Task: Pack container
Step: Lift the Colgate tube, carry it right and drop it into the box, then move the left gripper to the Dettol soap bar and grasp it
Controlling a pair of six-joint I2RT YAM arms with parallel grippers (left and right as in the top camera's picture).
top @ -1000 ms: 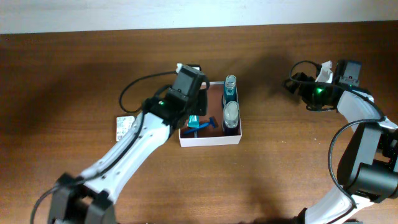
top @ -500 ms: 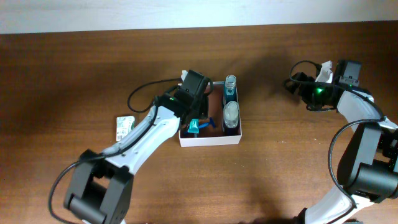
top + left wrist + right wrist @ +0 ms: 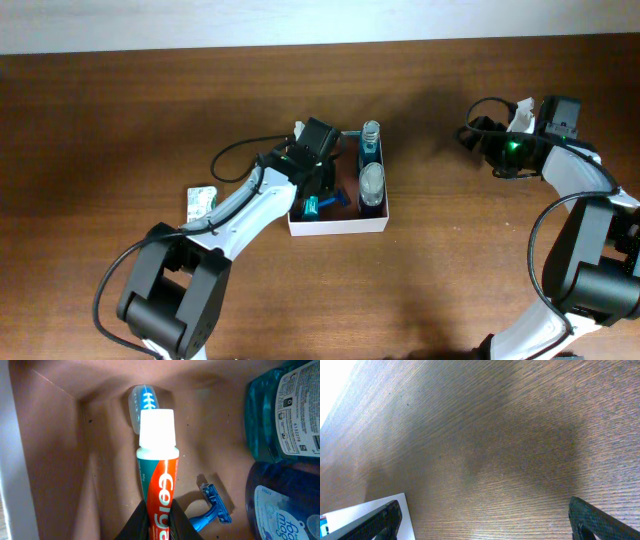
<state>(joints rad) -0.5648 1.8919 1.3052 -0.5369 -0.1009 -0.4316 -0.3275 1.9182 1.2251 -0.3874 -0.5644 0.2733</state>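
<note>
My left claw (image 3: 159, 521) pinches the Colgate toothpaste tube (image 3: 157, 460) low inside the container (image 3: 336, 225), mid-frame, so it can lie beside the razor (image 3: 212, 510). My right claw (image 3: 485, 525) is spread wide, upper right.

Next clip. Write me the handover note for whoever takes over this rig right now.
Left gripper: shut on the toothpaste tube, held down inside the container, not yet released.
Right gripper: open, empty, over bare table far to the right.
Already in the container: two blue bottles, a blue razor, a toothbrush head.
Left to do: release the tube. A small packet lies on the table left of the container and may need packing too.
</note>
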